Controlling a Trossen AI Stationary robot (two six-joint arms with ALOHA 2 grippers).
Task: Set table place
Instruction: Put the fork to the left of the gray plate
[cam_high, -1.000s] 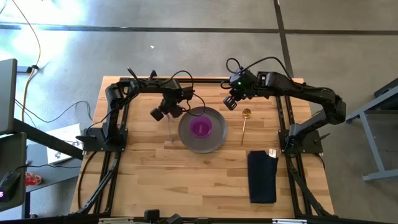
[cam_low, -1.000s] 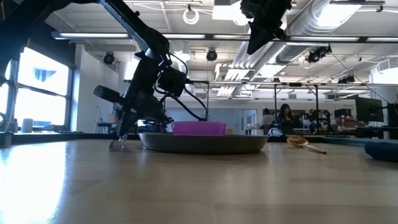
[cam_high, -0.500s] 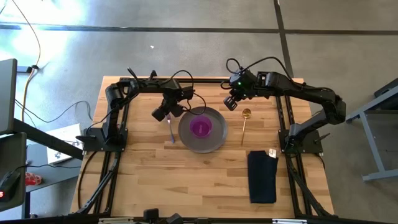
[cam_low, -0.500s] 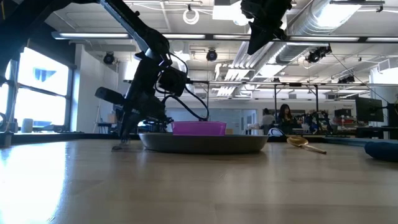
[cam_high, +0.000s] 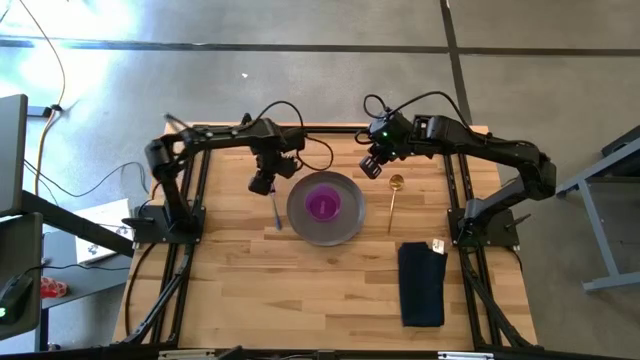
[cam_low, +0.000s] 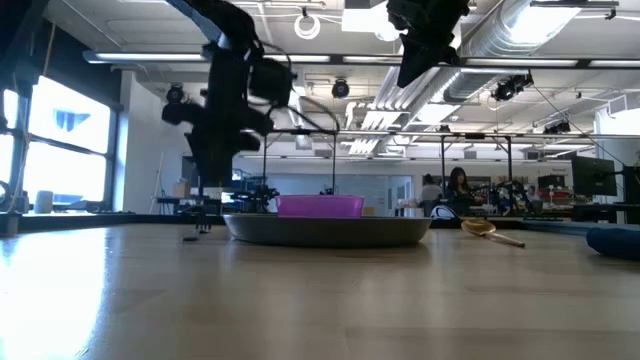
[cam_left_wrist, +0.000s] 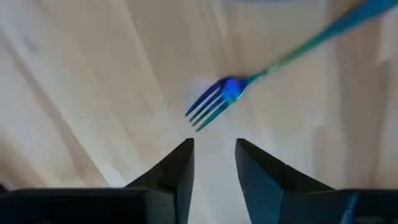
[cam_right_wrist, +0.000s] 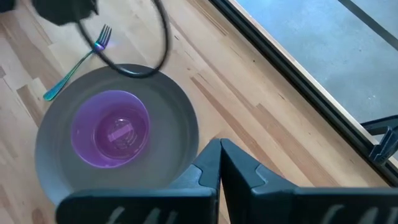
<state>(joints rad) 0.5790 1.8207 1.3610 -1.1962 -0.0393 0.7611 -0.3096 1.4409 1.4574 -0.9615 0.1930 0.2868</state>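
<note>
Our left pincer (cam_high: 262, 185) hangs above the fork's tines with a narrow gap between its fingers and nothing in it; the fork (cam_high: 276, 211) lies flat on the table (cam_high: 230, 290) just left of the plate (cam_high: 345, 226), which carries the bowl (cam_high: 322, 204); our right pincer (cam_high: 371, 166) waits pressed shut and empty near the spoon (cam_high: 394, 198); the napkin (cam_high: 421, 284) lies well apart, so we judge the fork placed, and next we must fetch and set the napkin beside the plate.
</note>
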